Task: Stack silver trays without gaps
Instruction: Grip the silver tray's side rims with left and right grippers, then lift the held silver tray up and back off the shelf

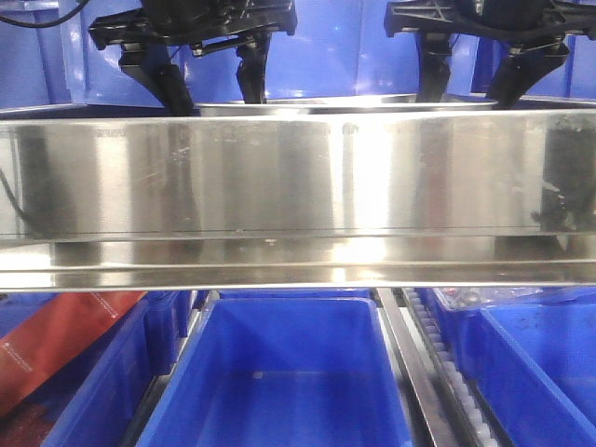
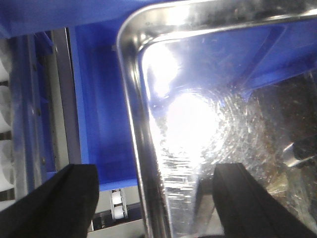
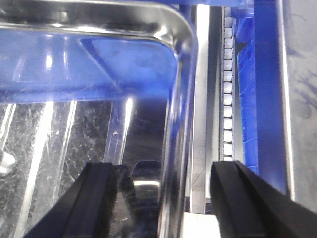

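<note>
A steel shelf band runs above blue bins, with a red packet near them.

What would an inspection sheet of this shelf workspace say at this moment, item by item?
Surface: steel shelf front band, shiny; it hides most of the level behind it.
Job's things: one silver tray seen, with a scratched floor; whether a second one lies under it cannot be told.
Clutter: red packet at the lower left.
Grippers: left gripper and right gripper both open, each straddling a side rim of the tray, one finger inside and one outside.
Cables: black cable at the top left.
Surroundings: blue bins below the band; roller track beside the tray.
</note>
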You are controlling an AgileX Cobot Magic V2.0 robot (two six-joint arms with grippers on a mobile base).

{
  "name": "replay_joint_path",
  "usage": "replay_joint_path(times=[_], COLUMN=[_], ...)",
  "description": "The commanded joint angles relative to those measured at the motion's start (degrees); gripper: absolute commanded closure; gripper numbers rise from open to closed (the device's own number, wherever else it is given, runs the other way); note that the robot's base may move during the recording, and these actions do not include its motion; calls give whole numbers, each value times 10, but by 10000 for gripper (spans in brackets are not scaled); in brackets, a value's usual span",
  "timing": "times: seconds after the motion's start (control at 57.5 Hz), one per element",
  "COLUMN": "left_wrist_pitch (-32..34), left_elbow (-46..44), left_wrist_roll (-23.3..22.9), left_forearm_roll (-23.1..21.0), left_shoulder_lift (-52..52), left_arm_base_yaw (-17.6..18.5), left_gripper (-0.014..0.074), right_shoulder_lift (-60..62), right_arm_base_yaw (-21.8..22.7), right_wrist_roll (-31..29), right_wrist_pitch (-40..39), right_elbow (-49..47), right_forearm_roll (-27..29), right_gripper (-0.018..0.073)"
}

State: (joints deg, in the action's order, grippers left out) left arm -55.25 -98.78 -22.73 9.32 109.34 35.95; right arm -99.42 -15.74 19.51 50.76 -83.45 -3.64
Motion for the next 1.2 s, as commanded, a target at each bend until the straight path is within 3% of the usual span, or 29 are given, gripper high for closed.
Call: replay_joint_path(times=[0.0,0.209,0.313,0.383,0.487,0.522,0.609,1.183], left_wrist_pitch=[3,4,5,5,5,5,6,-46], left_elbow=[-2,-2,-2,-2,-2,-2,-2,-3], left_wrist_roll=[-4,-4,-4,-4,-4,-4,-4,-4], left_forearm_roll=[-1,-1,-1,-1,-1,-1,-1,-1], left_shoulder_lift=[-1,-2,-2,-2,-2,-2,-2,-11], left_arm_base_yaw=[-3,-3,-3,-3,-3,-3,-3,-3], left_gripper=[206,211,255,339,592,640,583,585], right_shoulder_lift=[1,1,0,0,0,0,0,20], right_arm_base_yaw=[2,2,2,2,2,2,2,2], right_wrist_roll=[1,1,1,1,1,1,1,1], right_wrist_pitch=[-11,-11,-11,-11,-9,-9,-9,17], right_elbow=[-4,-4,-4,-4,-4,-4,-4,-5], right_forearm_roll=[-9,-9,-9,-9,-9,-9,-9,-9], right_gripper=[252,260,377,489,649,649,638,638])
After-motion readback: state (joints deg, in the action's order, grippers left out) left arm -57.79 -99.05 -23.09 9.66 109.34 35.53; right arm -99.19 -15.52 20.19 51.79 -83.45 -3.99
